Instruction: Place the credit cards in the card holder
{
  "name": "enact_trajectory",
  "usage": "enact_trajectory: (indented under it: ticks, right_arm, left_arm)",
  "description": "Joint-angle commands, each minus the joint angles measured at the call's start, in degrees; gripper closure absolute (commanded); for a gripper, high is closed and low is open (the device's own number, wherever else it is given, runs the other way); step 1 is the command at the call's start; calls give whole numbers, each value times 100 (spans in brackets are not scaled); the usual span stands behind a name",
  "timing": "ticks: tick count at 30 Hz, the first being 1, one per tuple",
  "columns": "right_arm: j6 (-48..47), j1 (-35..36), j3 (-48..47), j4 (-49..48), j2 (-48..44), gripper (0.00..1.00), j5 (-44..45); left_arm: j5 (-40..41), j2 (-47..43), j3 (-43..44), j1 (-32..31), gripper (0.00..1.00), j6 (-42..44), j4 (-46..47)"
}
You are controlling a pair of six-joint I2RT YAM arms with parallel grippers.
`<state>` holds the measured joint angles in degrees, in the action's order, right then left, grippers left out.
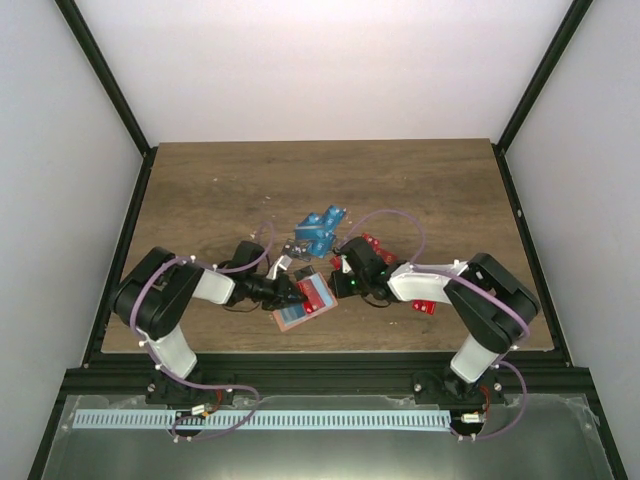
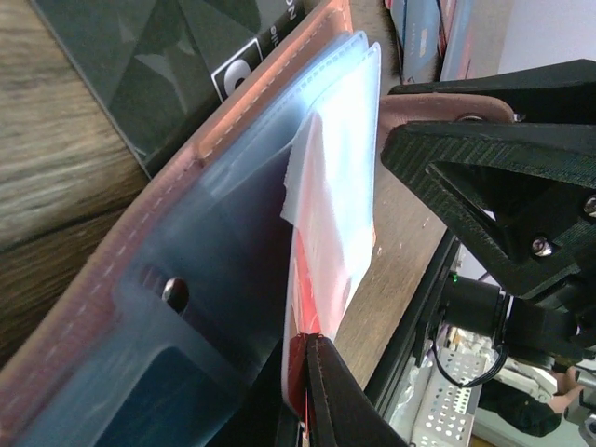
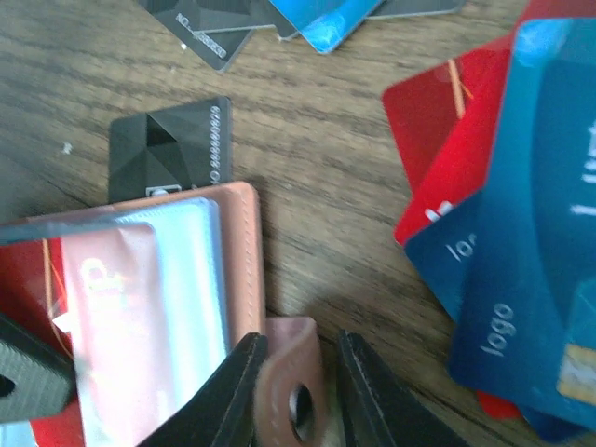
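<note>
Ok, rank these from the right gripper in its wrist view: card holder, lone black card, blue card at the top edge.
1. card holder: tab between the right gripper fingers.
2. lone black card: just beyond the holder, left.
3. blue card: top edge.

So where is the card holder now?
Top view: the card holder lies open on the table, front centre, between the left gripper and right gripper.

Wood-grain worktop (image 1: 220, 190) of dark brown planks, enclosed by a plain white back wall (image 1: 320, 60) and pale side walls (image 1: 50, 150). Black frame posts (image 1: 105, 75) rise at its far corners. Lighting is even and diffuse. Along the near edge lies a grey metal tray (image 1: 330, 455) carrying a pale slotted rail (image 1: 260, 420).
</note>
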<state>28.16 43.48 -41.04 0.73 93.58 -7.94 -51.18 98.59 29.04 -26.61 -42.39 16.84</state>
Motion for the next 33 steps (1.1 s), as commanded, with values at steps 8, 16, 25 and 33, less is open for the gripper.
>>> enact_trajectory:
  ticks: [8, 16, 25, 33]
  right_arm:
    - [7, 55, -172, 330, 684, 80, -259]
    - [-4, 57, -184, 319, 710, 80, -311]
    - [33, 55, -273, 531, 694, 80, -73]
    - [-94, 37, -491, 1013, 7, 79, 56]
  left_arm:
    - [178, 392, 113, -141, 96, -173, 409]
    - [166, 717, 235, -159, 96, -242, 651]
    - [195, 803, 294, -169, 91, -277, 825]
    - [913, -168, 381, -250, 69, 424, -1174]
